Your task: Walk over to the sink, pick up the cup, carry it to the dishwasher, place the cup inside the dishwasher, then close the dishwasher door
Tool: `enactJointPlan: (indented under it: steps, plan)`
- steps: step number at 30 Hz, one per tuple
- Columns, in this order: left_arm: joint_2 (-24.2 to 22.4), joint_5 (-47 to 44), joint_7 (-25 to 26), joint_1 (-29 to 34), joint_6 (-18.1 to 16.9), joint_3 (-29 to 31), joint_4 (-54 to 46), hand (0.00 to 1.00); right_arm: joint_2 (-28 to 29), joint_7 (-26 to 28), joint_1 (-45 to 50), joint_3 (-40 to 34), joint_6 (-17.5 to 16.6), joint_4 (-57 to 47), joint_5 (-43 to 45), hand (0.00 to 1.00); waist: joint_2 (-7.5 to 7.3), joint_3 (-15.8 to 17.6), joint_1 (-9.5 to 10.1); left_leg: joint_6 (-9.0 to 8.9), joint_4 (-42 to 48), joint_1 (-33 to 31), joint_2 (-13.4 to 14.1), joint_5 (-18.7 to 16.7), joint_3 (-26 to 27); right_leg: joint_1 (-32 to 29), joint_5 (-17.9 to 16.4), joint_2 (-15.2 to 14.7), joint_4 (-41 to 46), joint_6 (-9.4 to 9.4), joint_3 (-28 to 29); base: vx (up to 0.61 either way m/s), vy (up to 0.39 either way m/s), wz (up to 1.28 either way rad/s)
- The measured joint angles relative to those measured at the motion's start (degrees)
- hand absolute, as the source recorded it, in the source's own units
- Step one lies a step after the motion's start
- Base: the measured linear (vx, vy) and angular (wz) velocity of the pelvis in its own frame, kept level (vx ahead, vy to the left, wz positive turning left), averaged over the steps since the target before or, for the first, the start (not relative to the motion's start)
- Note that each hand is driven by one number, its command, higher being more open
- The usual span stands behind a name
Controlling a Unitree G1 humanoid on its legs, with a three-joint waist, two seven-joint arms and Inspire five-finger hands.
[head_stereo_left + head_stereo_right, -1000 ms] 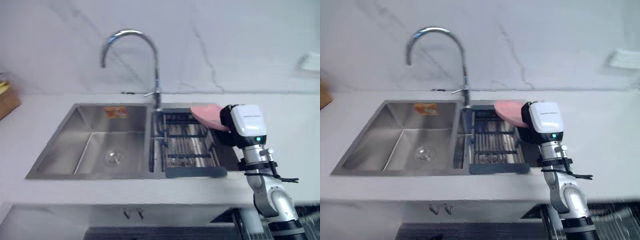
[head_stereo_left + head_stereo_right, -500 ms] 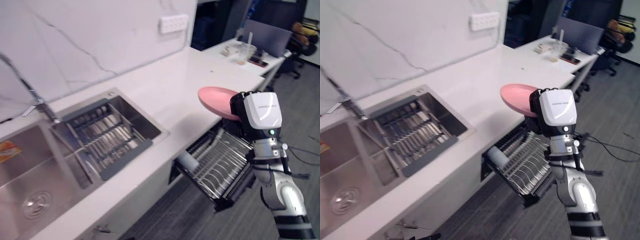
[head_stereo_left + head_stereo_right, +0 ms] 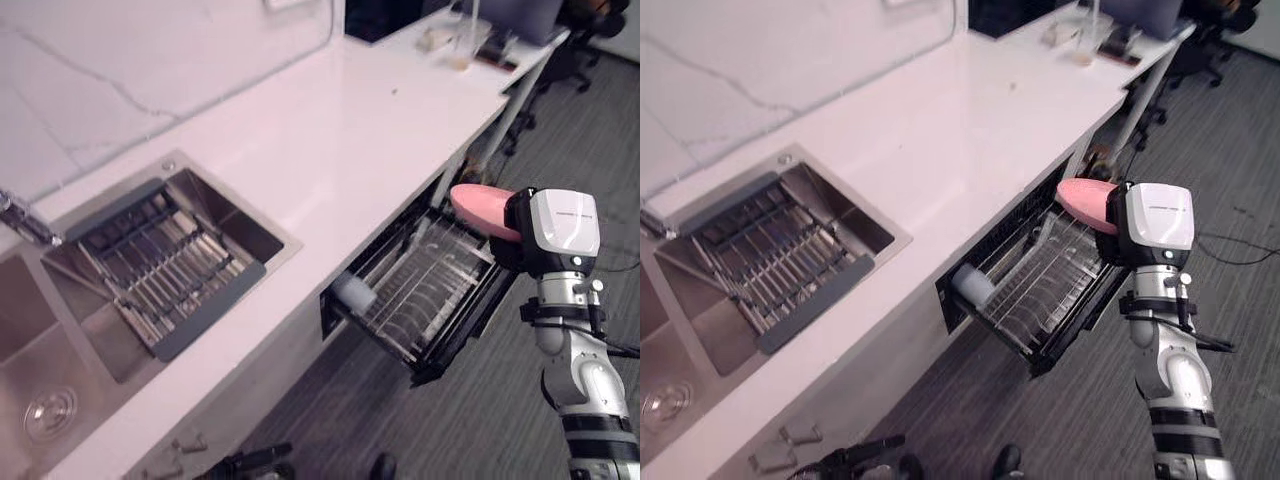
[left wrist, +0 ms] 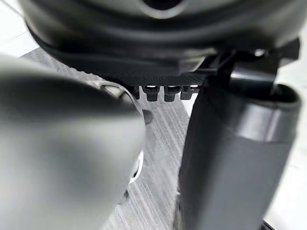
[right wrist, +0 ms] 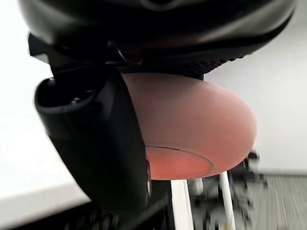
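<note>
A shallow pink plate point(image 3: 480, 208) hangs in my right hand point(image 3: 516, 238), with the thumb point(image 5: 96, 143) curled against its side point(image 5: 192, 134). Plate and hand hover above the far right end of the pulled-out dishwasher rack point(image 3: 430, 300), not touching it. The rack's wire tines look bare apart from a white cylindrical thing point(image 3: 353, 293) at its near left corner. Below the rack juts the open dishwasher's dark front edge point(image 3: 1070, 335). In its own wrist view, my left hand point(image 4: 230, 158) has a straight thumb, holds nothing, and hangs over grey floor.
The steel sink point(image 3: 235, 225) with a dark drying rack point(image 3: 150, 265) lies at the left in the white countertop point(image 3: 330, 130). The counter runs away to the upper right, with small items at its far end point(image 3: 450, 45). Grey plank floor point(image 3: 480, 420) spreads below the dishwasher.
The camera has swung right, from the sink to the dishwasher. My right hand has carried the pink plate from the sink, past the counter edge, to above the pulled-out rack.
</note>
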Motion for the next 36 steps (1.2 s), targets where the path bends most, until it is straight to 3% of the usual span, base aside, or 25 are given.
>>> enactJointPlan:
  steps: [3, 7, 16, 20, 21, 27, 36]
  plan:
    - [0.14, -1.91, 0.15, -4.42, -1.38, -0.03, -0.21, 1.0, -2.11, -0.17, -8.58, 2.2, 2.3, 7.47, 1.81, 0.0, 0.75, 6.01, 0.31, 1.61, 0.14, -4.84, -1.37, 1.43, -1.39, -3.7, 2.69, -0.87, -1.28, -0.23, -0.63, -0.16, 0.108, 0.17]
    - [0.3, -4.51, 0.8, -7.72, -2.58, -0.05, -0.5, 1.0, -4.28, -0.44, -15.49, 5.64, 4.22, 13.8, 5.02, 0.0, 1.65, 10.45, 1.18, 3.12, 0.25, -9.17, -2.82, 2.45, -2.19, -7.62, 4.46, -1.93, -1.31, -0.04, -0.92, -0.09, 0.118, 0.12]
    - [2.15, -7.81, 1.36, -14.65, -4.28, -3.94, -0.09, 1.0, -5.9, -0.51, -27.42, 13.9, 8.1, 29.94, 13.73, 0.0, 2.95, 12.1, 3.49, 5.41, 0.57, -15.95, -5.56, 3.89, -6.19, -12.6, 6.72, -4.27, -1.33, 0.51, 0.22, -0.01, 0.138, 0.21]
    - [2.32, -8.17, 1.36, -16.09, -4.76, -4.26, 0.51, 1.0, -5.89, -0.56, -29.72, 15.92, 9.02, 33.27, 14.09, 0.0, 3.84, 12.67, 3.92, 5.59, 0.9, -17.12, -5.98, 4.0, -7.4, -13.07, 6.83, -4.61, -1.33, 0.66, 0.52, 0.0, 0.089, 0.16]
    - [2.32, -8.26, 1.35, -16.11, -4.99, -4.38, 0.85, 1.0, -5.89, -0.6, -30.36, 16.28, 9.64, 34.17, 14.12, 1.0, 3.92, 12.71, 4.25, 5.6, 0.9, -17.16, -6.05, 4.0, -7.4, -13.17, 6.85, -4.68, -1.33, 0.68, 0.72, 0.0, 0.048, -0.02]
    - [2.38, -9.28, 1.28, -16.22, -5.87, -4.42, 1.23, 1.0, -6.04, -4.26, -32.82, 15.74, 13.75, 36.54, 16.43, 1.0, 4.02, 12.78, 4.49, 5.6, 1.29, -18.14, -6.14, 4.01, -7.45, -14.27, 7.05, -4.82, -1.31, 0.98, 1.61, 0.01, 0.039, -0.04]
    - [2.34, -9.24, 0.4, -15.28, -6.31, -4.35, -0.23, 1.0, -7.75, -4.69, -31.98, 9.2, 12.92, 34.62, 25.25, 1.0, 4.11, 12.83, 2.98, 5.61, 1.71, -16.36, -6.08, 4.0, -7.67, -12.59, 7.05, -4.87, -1.11, 0.98, 2.07, 0.01, 0.023, -0.02]
